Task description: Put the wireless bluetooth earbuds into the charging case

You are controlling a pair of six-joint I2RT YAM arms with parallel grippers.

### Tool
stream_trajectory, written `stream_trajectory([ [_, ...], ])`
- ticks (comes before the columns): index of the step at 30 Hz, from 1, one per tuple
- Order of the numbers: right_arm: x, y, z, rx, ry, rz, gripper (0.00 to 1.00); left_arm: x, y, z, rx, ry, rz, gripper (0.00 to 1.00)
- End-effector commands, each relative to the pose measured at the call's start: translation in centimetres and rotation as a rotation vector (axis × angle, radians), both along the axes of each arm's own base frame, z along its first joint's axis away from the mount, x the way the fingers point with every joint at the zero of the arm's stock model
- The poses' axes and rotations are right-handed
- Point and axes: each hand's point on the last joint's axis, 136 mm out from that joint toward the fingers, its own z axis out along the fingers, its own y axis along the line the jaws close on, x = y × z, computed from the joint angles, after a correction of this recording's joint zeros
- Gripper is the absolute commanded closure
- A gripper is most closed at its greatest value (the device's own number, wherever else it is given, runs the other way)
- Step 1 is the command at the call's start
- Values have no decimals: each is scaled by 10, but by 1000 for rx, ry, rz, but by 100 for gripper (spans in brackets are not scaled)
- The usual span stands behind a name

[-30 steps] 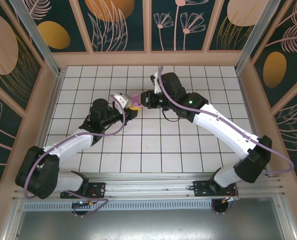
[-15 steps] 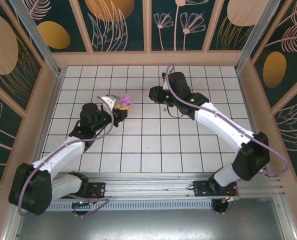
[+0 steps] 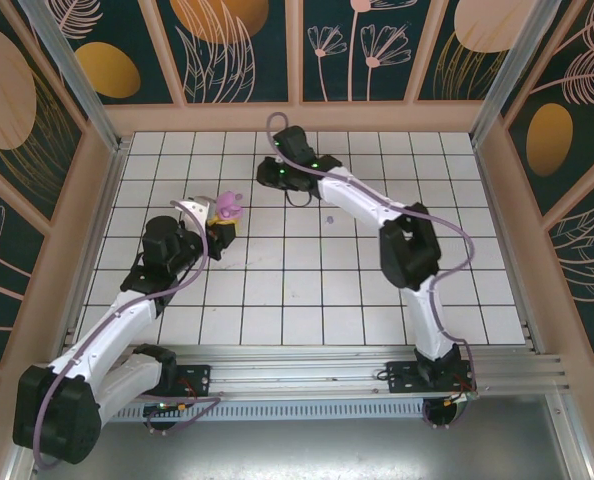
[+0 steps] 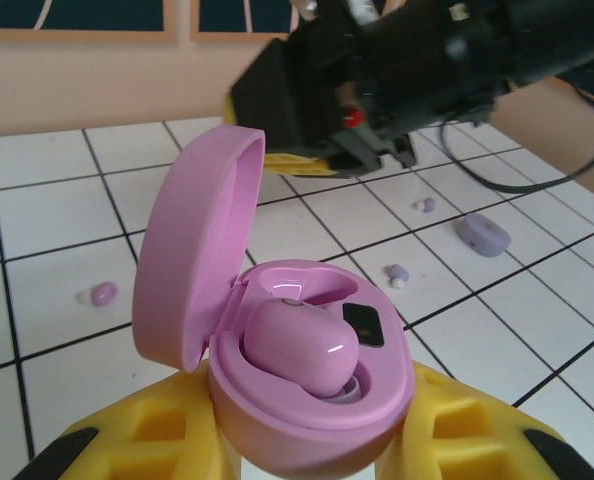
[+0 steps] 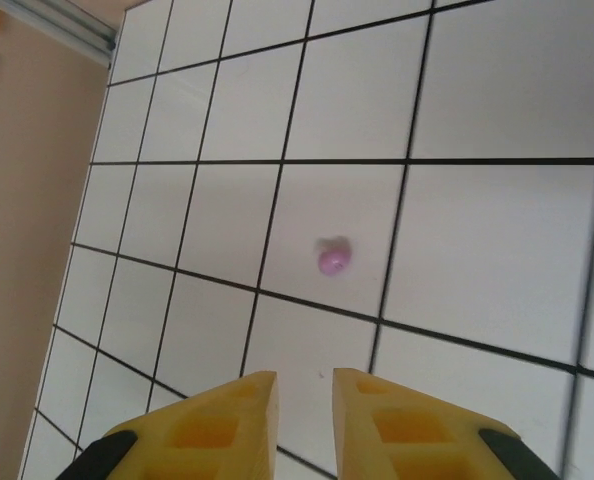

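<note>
The white tiled table (image 3: pixel 307 290), glossy with thin black grout lines, sits inside a peach wooden frame backed by dark teal floral panels.

Nearest the bases, the left gripper (image 4: pixel 312 445) is clamped on the base of the pink charging case (image 4: pixel 317 400), its ribbed yellow fingers (image 4: pixel 147 440) on either side. The case is held upright with the hinged lid (image 4: pixel 192 260) swung back, probably so the sockets face up for loading. It is smooth, shiny plastic, rounded like a pebble. 1 seated earbud (image 4: pixel 287 345), a glossy pink oval, fills the near socket. The far socket (image 4: pixel 364 323) looks empty.

Beyond the case, on the tiles, lie a loose pink earbud (image 4: pixel 103 293), 2 lilac earbuds (image 4: pixel 397 273) well apart from it, and a matte lilac case (image 4: pixel 482 235) farther right.

Farthest, the right gripper (image 5: pixel 305 395) hangs over the tiles with its jaws drawn nearly together, a narrow gap between them and nothing held. A small rounded pink bud (image 5: pixel 333 258), possibly the same loose one, lies ahead of its tips. The gripper seems lined up to pick the second bud.
</note>
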Motion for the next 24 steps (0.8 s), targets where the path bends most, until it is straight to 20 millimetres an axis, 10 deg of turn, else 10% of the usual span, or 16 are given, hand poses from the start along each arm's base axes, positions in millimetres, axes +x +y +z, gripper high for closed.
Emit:
stream_trajectory([
  [1, -1, 20, -24, -8, 93, -18, 79, 1, 10, 0, 13, 13, 50, 96],
  [11, 20, 56, -90, 57, 182, -90, 80, -4, 14, 16, 9, 1, 71, 96],
  [24, 33, 62, -105, 27, 118, -154, 66, -6, 14, 19, 2, -17, 67, 96],
])
